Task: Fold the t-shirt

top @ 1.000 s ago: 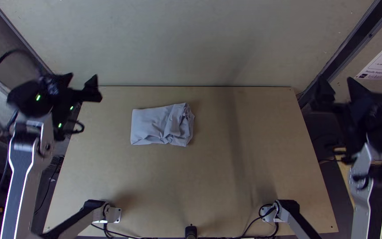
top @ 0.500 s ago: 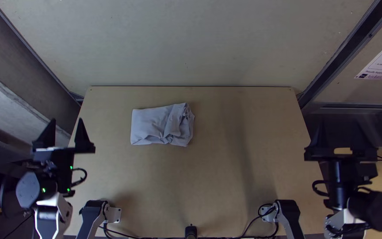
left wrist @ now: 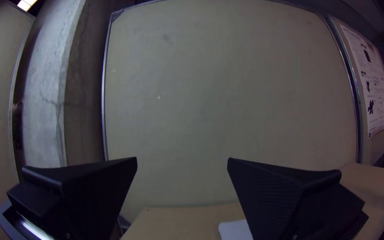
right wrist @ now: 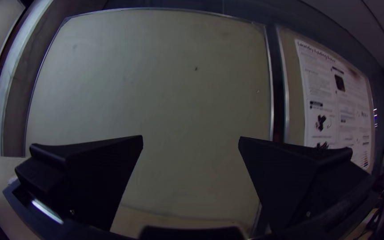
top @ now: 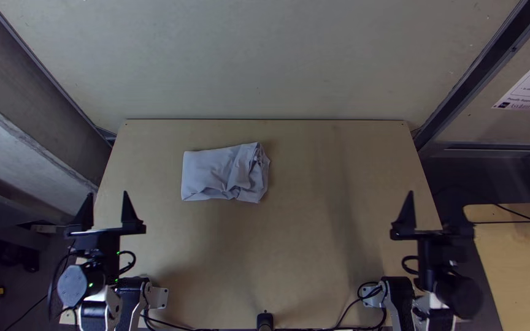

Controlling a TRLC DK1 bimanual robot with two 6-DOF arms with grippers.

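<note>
Pale grey cloth, the t-shirt (top: 222, 175), is laid on the light wooden table (top: 314, 257), folded into a compact, roughly rectangular bundle; its surface is wrinkled, and its end toward the right gripper (top: 435, 195) is bunched. In the top view it is placed between the two pairs of jaws, to the right of and slightly ahead of those of the left gripper (top: 107, 195), and well apart from those of the right gripper. In the left wrist view, the jaws are spread wide, and a pale part of the t-shirt is partly hidden by one of them. In the right wrist view, the jaws are likewise held widely parted. Beyond and to the right of them, a printed poster (right wrist: 334, 102) is mounted.
</note>
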